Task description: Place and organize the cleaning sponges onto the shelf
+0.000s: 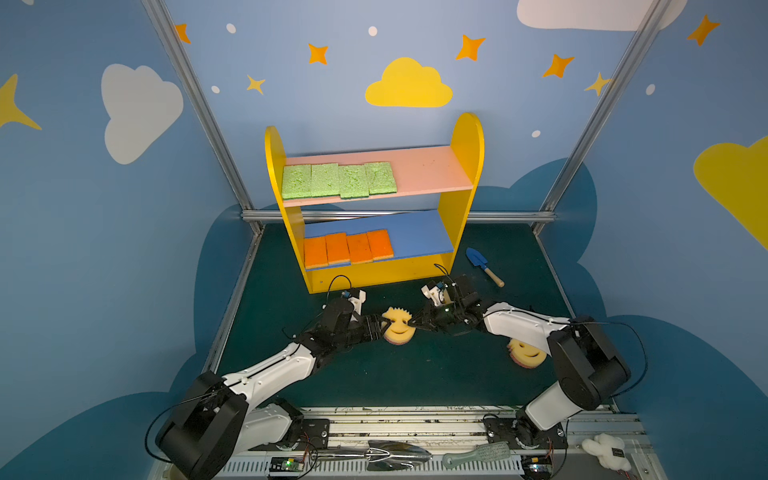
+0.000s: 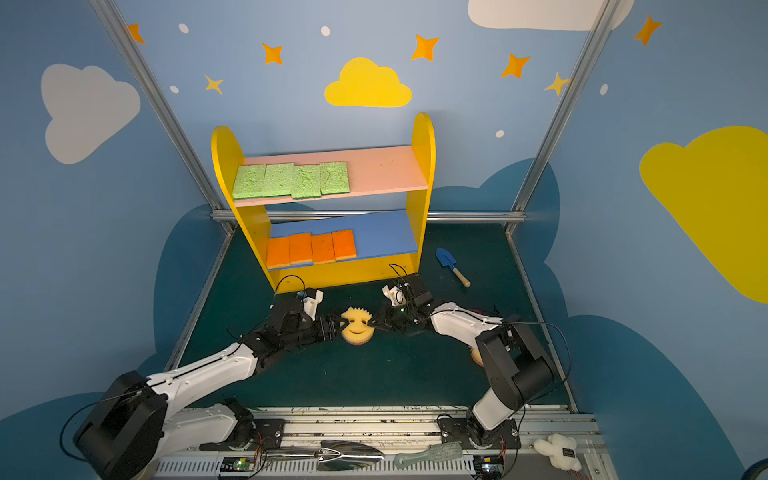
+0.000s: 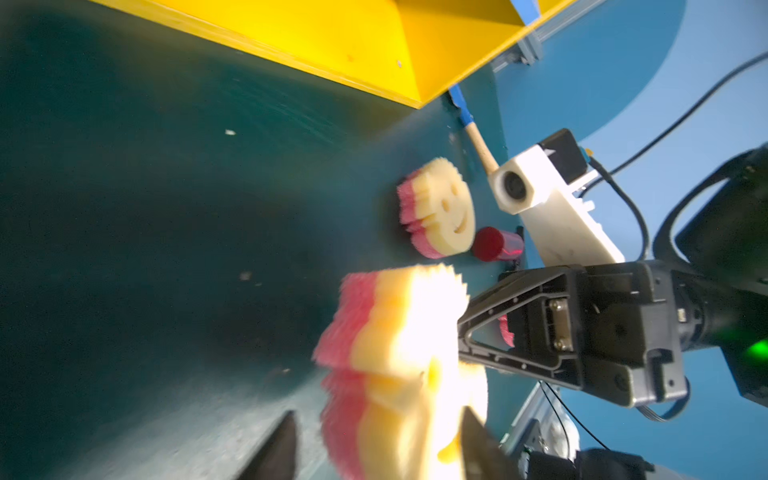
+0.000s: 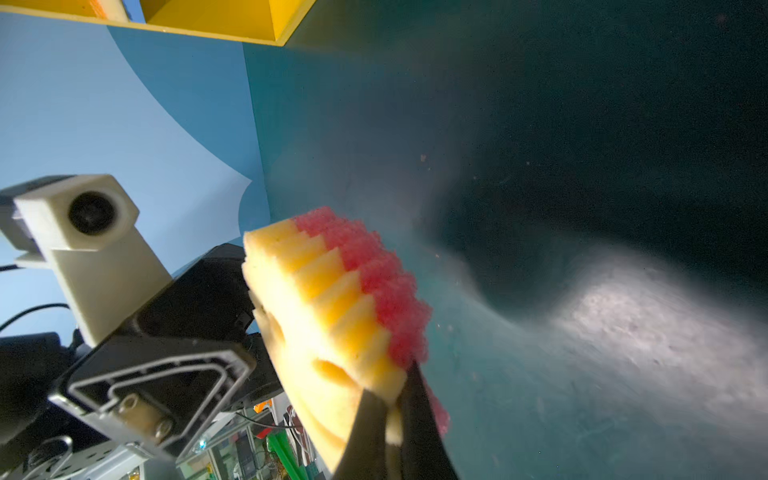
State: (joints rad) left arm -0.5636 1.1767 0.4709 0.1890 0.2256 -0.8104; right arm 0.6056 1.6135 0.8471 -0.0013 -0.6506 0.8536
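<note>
Since the round yellow smiley-face sponge with the pink underside (image 1: 400, 327) is soft, light foam, it squashes wherever it is nipped: in the right wrist view the right arm's fingers (image 4: 417, 415) pinch its toothed rim nearly flat, while the left arm's fingers (image 3: 277, 449) stand spread on either side of it, clamping nothing. It sits tilted at the centre of both top views, low over the dark green tabletop (image 1: 415, 382), just below the yellow wooden shelf (image 1: 466, 141) in the frame. Such a shallow edge hold would likely let it droop or twist; a deeper bite across its yellow-and-pink thickness looks safer for carrying.
</note>
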